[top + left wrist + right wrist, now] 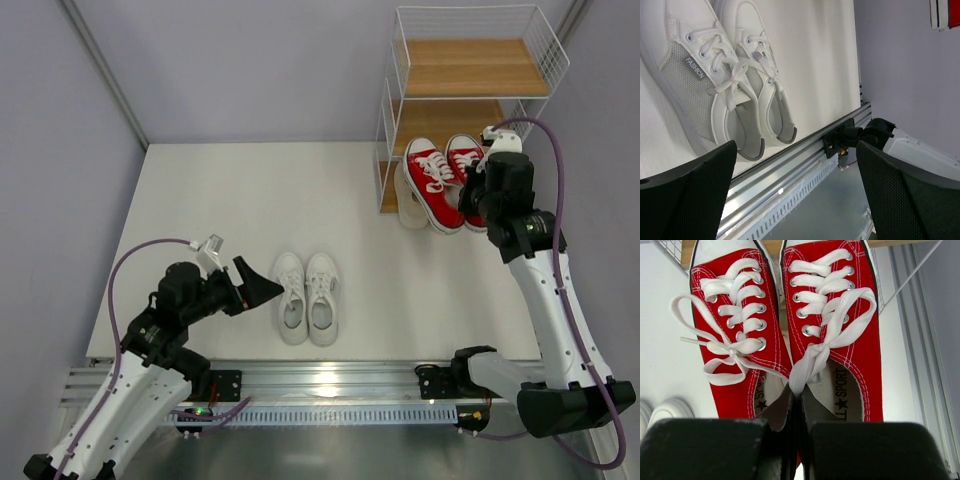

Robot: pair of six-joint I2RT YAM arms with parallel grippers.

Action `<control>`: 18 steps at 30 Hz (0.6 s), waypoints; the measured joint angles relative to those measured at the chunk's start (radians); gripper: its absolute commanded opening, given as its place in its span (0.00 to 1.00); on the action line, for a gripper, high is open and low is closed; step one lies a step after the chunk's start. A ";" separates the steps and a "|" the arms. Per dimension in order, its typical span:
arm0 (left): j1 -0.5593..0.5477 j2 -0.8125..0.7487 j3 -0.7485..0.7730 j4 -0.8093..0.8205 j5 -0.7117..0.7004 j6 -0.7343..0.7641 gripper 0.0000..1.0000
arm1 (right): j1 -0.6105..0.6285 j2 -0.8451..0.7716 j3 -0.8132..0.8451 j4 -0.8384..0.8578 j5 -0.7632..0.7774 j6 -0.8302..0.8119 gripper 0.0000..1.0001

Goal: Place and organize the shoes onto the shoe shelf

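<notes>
The red shoes hang side by side in front of the shoe shelf, toes toward it. My right gripper is shut on their two inner heel walls, pinched together, with the white laces in front of it. A cream shoe lies under them at the shelf's foot, mostly hidden. The white shoes stand as a pair on the table's near middle. My left gripper is open just left of them, and in the left wrist view it holds nothing, with the white pair ahead.
The shelf's top and middle boards show bare wood. The shelf's wire side and a board sit just past the red toes. The metal rail runs along the table's near edge. Grey walls close in on both sides.
</notes>
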 measured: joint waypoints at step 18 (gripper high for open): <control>0.000 -0.019 0.028 -0.039 -0.011 0.011 1.00 | -0.090 0.121 0.092 0.140 -0.072 -0.010 0.04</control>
